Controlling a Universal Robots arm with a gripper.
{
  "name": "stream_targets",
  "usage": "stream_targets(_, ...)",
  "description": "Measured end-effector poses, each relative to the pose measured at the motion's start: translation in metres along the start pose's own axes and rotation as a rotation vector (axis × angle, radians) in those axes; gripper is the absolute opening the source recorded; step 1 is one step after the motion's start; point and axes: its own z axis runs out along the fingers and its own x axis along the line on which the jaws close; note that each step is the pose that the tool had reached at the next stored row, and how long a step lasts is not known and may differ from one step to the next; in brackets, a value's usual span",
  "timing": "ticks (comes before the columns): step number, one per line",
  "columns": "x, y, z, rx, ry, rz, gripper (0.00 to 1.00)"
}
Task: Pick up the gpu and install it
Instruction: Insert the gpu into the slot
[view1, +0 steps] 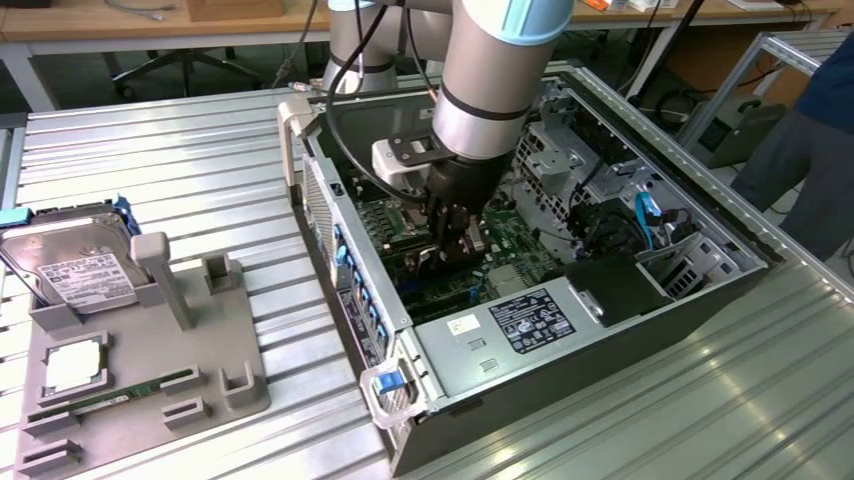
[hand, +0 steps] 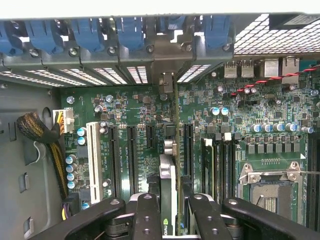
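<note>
My gripper (view1: 451, 228) is lowered inside the open computer case (view1: 441, 420), shut on the gpu (hand: 168, 172). In the wrist view the card stands on edge between my two black fingers (hand: 147, 215), with a small green logo near the pads. Its thin edge runs across the green motherboard (hand: 135, 107) toward the rear panel, where its pale metal bracket end (hand: 166, 82) meets the expansion openings. The card lies along a black slot between neighbouring black slots (hand: 131, 160); whether it is fully seated cannot be told.
A silver hard drive (view1: 80, 265) rests on the grey fixture tray (view1: 220, 385) at the exterior view's left, with a green memory stick (view1: 114, 395) and a CPU (view1: 74, 365). Blue latches (hand: 87, 32), a white slot (hand: 92, 160), a CPU socket (hand: 272, 185). A person (view1: 814, 150) stands right.
</note>
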Motion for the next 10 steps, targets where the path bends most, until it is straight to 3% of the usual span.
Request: stream_targets(10,0.0001,0.0,0.0022,0.0,0.0,0.0,0.27)
